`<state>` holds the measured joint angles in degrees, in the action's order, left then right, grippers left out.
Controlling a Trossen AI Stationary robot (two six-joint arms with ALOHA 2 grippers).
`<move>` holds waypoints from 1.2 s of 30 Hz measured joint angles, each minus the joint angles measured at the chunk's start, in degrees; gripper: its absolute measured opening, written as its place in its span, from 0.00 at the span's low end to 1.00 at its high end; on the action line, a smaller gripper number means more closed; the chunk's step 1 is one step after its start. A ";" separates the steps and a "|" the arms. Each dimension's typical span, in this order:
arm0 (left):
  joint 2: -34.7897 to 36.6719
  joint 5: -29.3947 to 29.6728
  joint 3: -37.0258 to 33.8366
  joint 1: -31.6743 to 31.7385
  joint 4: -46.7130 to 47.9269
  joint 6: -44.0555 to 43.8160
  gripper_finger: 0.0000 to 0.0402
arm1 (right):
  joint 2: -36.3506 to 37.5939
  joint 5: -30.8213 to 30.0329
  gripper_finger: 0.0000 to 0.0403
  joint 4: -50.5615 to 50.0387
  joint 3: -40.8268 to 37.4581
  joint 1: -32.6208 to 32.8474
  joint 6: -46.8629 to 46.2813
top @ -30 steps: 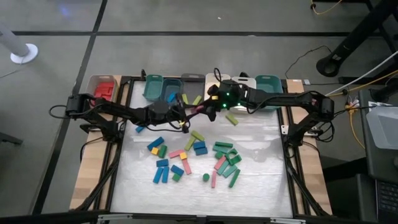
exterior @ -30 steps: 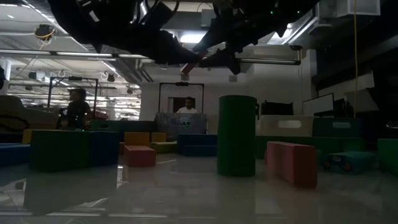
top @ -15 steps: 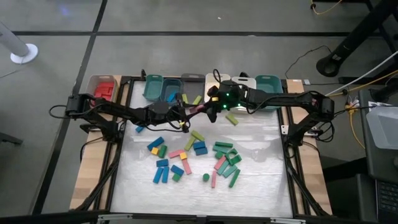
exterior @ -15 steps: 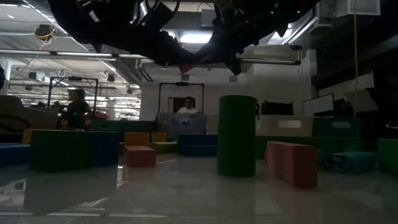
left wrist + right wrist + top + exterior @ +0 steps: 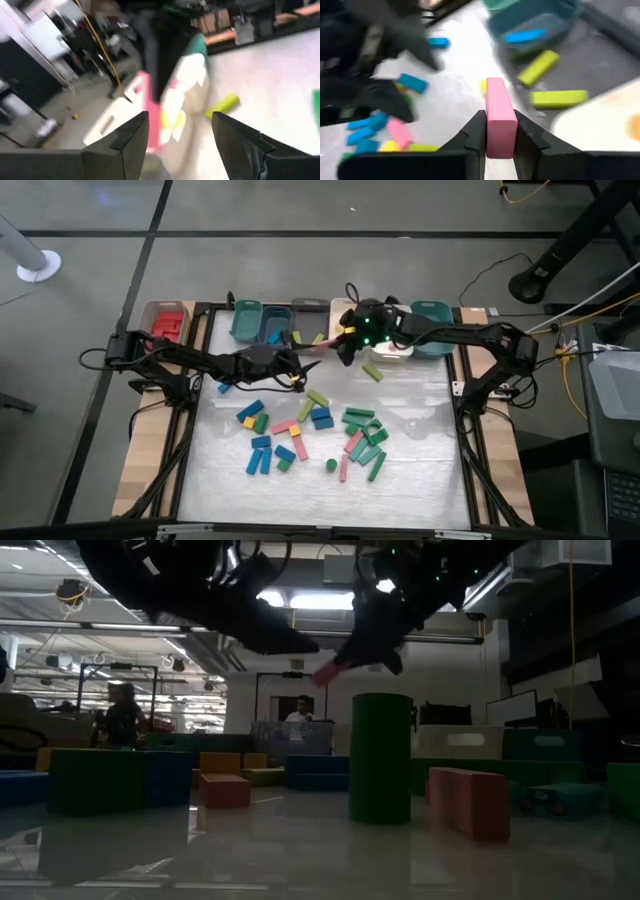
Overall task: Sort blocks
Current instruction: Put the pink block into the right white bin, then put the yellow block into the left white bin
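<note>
You are looking down on a pale table (image 5: 420,470) standing on a grey floor, with a row of bins lining its far edge. The tan bin (image 5: 165,323) at the left end is holding red pieces; the teal bin (image 5: 246,320) beside it is showing nothing you can make out; the next teal bin (image 5: 276,323) is holding a blue block (image 5: 525,36), the grey bin (image 5: 306,326) is carrying two lime bars (image 5: 538,67), and the white bin (image 5: 392,346) and the far teal bin (image 5: 433,313) are partly hidden by the right arm. The right gripper (image 5: 500,131) is hanging above the table's far edge, near the grey and white bins, its fingers clamped on a pink block (image 5: 499,116), which is sitting between them with its long axis running straight out ahead of the fingers; from above, the pink block is pointing toward the left arm. The left gripper (image 5: 180,132) is waiting just beside it, over the far middle of the table, fingers half open and gripping nothing. A lime block (image 5: 372,371) is lying alone near the white bin. The other blocks (image 5: 310,435) are lying scattered flat across the middle of the table, in blue, green, pink, yellow and lime, pointing every which way.
</note>
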<state>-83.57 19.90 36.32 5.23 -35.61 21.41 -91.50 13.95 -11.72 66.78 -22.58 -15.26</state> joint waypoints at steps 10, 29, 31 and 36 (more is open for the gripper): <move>0.00 0.17 0.00 1.23 24.32 -11.75 0.49 | 3.64 -2.62 0.17 -7.43 -0.02 -10.33 6.16; 0.00 -0.80 0.00 7.33 33.37 -20.79 0.49 | 8.02 -22.46 0.23 -32.99 0.00 -16.10 12.67; 0.00 -0.85 0.00 7.64 35.00 -21.38 0.49 | 8.02 -22.40 0.24 -32.77 0.00 -16.07 12.67; 0.00 -0.85 -1.48 7.69 34.48 -21.49 0.49 | 8.02 -22.44 0.24 -32.70 0.00 -16.07 12.65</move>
<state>-83.57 19.05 34.83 12.93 -1.13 -0.08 -83.48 -8.49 -44.42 66.78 -38.65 -2.61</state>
